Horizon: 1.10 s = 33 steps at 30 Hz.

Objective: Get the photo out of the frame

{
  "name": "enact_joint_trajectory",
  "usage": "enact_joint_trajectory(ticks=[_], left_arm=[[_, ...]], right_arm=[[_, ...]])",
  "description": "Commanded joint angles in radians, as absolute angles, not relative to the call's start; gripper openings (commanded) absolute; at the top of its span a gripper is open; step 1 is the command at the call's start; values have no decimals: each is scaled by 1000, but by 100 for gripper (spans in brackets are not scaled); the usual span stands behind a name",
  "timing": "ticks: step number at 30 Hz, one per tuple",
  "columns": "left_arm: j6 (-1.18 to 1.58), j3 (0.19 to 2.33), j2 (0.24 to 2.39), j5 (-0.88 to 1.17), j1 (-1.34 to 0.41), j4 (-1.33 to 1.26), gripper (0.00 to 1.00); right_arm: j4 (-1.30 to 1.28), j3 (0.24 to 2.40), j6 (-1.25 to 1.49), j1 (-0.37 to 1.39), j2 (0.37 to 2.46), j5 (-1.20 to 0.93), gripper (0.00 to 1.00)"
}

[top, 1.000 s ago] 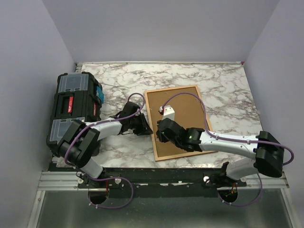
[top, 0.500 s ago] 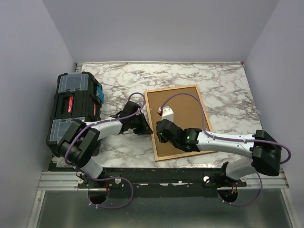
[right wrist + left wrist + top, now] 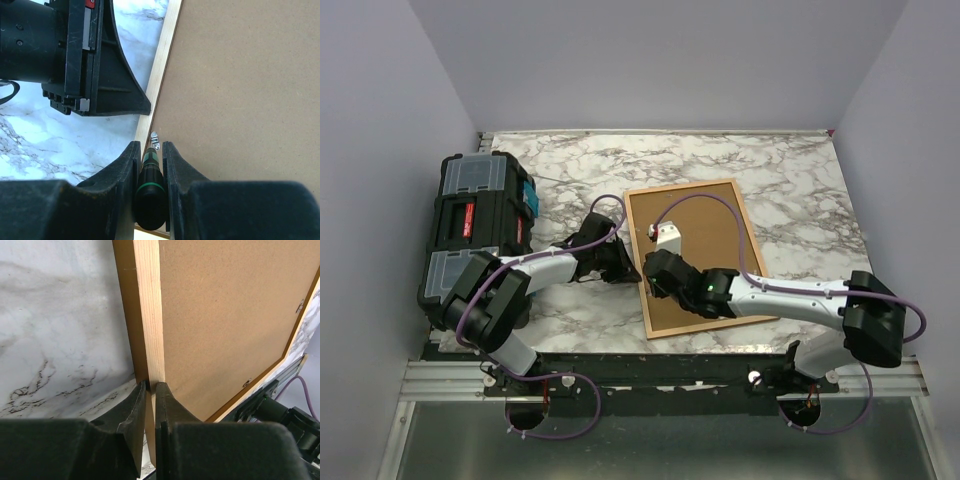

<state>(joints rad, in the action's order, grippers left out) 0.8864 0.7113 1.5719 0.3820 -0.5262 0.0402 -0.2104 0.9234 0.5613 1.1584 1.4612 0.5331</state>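
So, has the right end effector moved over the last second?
Yes. The right end effector, gripping a screwdriver, has shifted slightly left, toward the frame's left rail.

Nothing legible anywhere (red label (image 3: 468, 219) on toolbox (image 3: 478, 178) too small).

Right gripper (image 3: 150, 150) is clamping a black green-ringed tool (image 3: 150, 177), tip at a metal tab (image 3: 154, 140) where frame (image 3: 161, 60) is meeting backing board (image 3: 240, 90).

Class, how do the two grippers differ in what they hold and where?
The left gripper pinches the frame's pale wooden rail; the right gripper clamps a black, green-ringed tool. The left gripper sits at the frame's edge; the right gripper's tool points at a small metal clip by the backing board. Both are shut.
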Motion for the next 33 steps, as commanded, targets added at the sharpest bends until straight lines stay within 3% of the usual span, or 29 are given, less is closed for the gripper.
enact_joint_trajectory(ticks=[1, 20, 26, 33], left_arm=[[855, 700, 1616, 315, -532, 80, 12], [846, 700, 1617, 316, -532, 78, 12], [835, 716, 1593, 330, -531, 80, 20], [824, 755, 1589, 332, -519, 103, 35]], right_arm=[[-200, 951, 551, 1165, 1494, 591, 0], [-252, 965, 569, 1166, 1448, 623, 0], [-111, 931, 559, 1123, 1380, 533, 0], [-30, 974, 483, 967, 1448, 471, 0]])
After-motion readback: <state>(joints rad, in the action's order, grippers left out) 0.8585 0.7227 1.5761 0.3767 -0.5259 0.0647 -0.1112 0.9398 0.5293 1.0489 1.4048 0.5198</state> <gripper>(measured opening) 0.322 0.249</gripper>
